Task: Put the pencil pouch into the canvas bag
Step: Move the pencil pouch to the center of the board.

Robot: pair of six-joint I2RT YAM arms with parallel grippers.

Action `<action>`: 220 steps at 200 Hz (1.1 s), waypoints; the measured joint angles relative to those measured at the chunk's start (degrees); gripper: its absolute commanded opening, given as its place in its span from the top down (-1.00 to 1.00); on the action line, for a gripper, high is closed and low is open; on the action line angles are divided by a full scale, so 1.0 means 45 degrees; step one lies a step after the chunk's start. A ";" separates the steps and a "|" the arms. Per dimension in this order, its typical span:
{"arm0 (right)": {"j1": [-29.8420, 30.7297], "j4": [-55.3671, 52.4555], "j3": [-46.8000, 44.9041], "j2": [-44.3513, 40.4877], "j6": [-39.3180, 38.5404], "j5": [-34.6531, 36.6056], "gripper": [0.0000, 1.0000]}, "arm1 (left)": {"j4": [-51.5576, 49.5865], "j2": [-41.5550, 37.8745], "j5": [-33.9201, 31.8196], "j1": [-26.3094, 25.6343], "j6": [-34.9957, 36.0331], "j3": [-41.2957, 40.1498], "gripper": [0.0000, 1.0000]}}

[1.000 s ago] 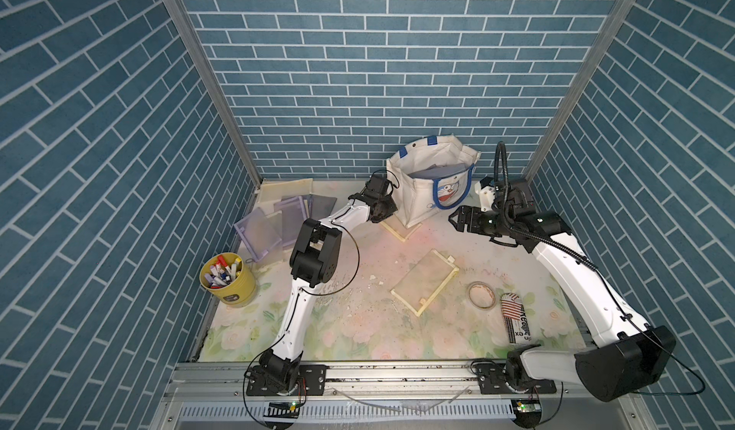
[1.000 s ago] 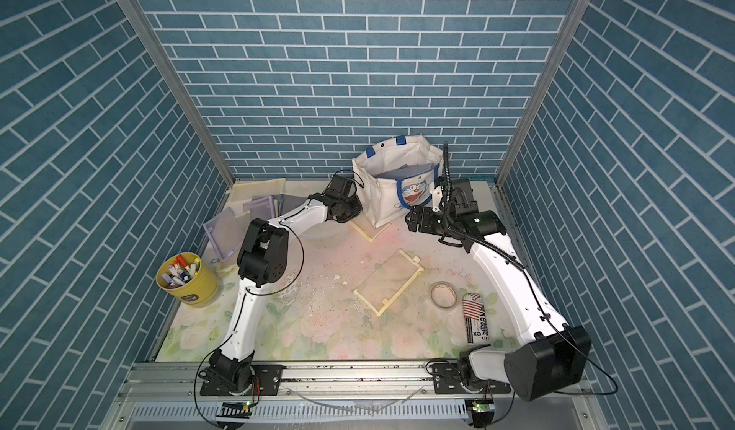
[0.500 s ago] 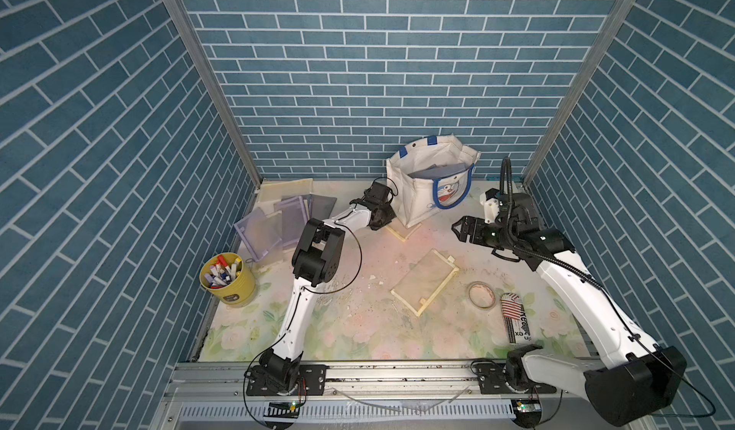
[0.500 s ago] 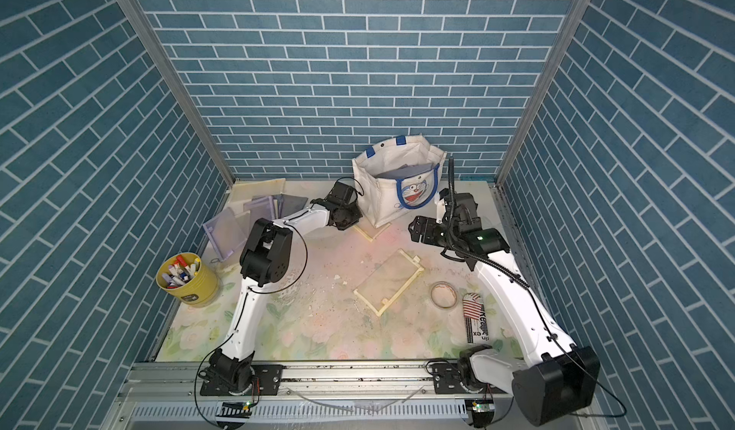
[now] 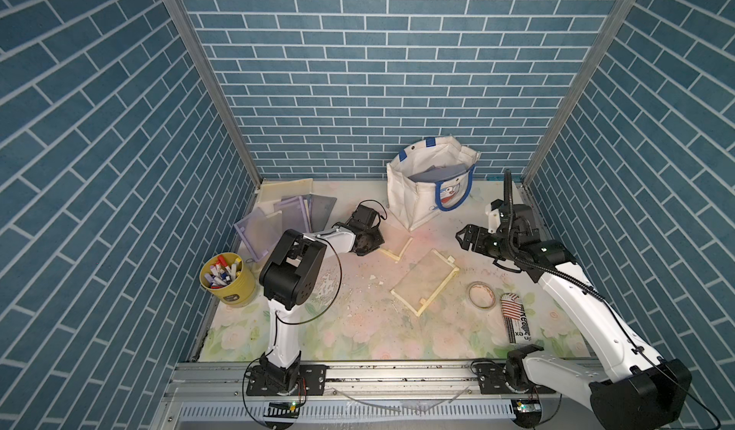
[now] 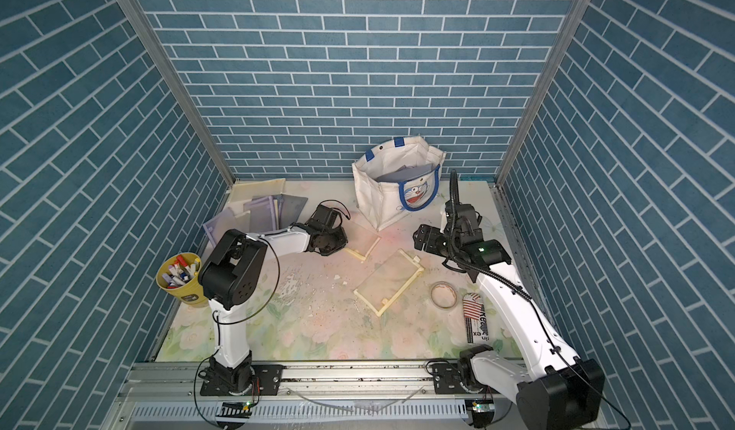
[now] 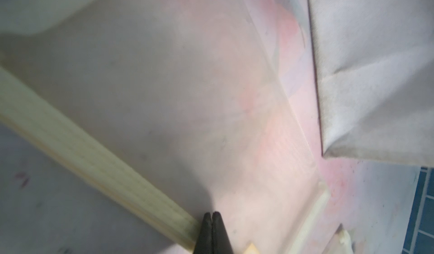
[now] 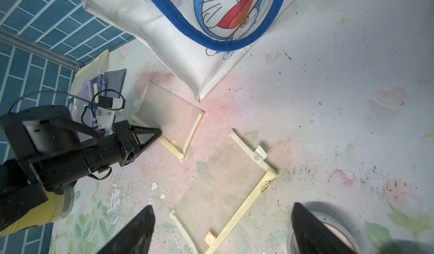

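Both fingertips (image 7: 206, 231) of the left gripper (image 7: 212, 218) are pressed together, no gap, right at the cream band (image 7: 94, 156) of the pencil pouch (image 8: 169, 113); whether a thin bit of mesh is pinched between them I cannot tell. This pouch is clear w/ cream border. It lies flat on the table (image 5: 358, 328), one corner just beside the bottom edge of the canvas bag (image 5: 413, 203), not inside it. The bag stands upright near the back wall, mouth open upward, and sth grey-blue is already in it. The right gripper (image 8: 222, 207) is spread wide and holds nothing; it hangs above a second pouch (image 5: 423, 281) in the middle of the table, near a tape roll (image 5: 481, 295). My judgement: the step in hand is to get a real hold on the pouch edge. To do it well, the left arm should take the stiff band, not the slippery mesh, lift until the whole pouch hangs free, then bring it over the mouth & lower it short side first. The right arm could hold the near rim, so the soft wall does not fold in.
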 measured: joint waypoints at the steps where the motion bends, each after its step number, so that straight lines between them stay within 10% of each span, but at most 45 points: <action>1: 0.0000 0.0010 0.0000 0.0015 0.0000 -0.0010 -0.79 | 0.0019 -0.0049 0.0010 0.0000 0.0005 -0.0063 1.00; 75: 0.0777 0.0335 0.0418 0.3750 0.0087 -0.1870 -0.77 | -0.0233 -0.4915 0.0627 -0.0029 0.1069 -0.5673 0.94; 127: 0.2390 0.0369 0.3215 0.7334 0.0253 -0.3099 -0.73 | -0.3162 -0.8854 -0.0029 -0.0189 0.2370 -0.6645 0.46; 164: 0.2919 0.0578 0.4294 0.9262 0.0758 -0.3614 -0.72 | -0.3687 -1.0006 0.0151 0.0049 0.2501 -0.6460 -0.24; 220: 0.3259 0.0976 0.5824 1.1234 0.1001 -0.3769 -0.70 | -0.3672 -1.0103 0.0942 0.0933 0.1812 -0.7378 -0.39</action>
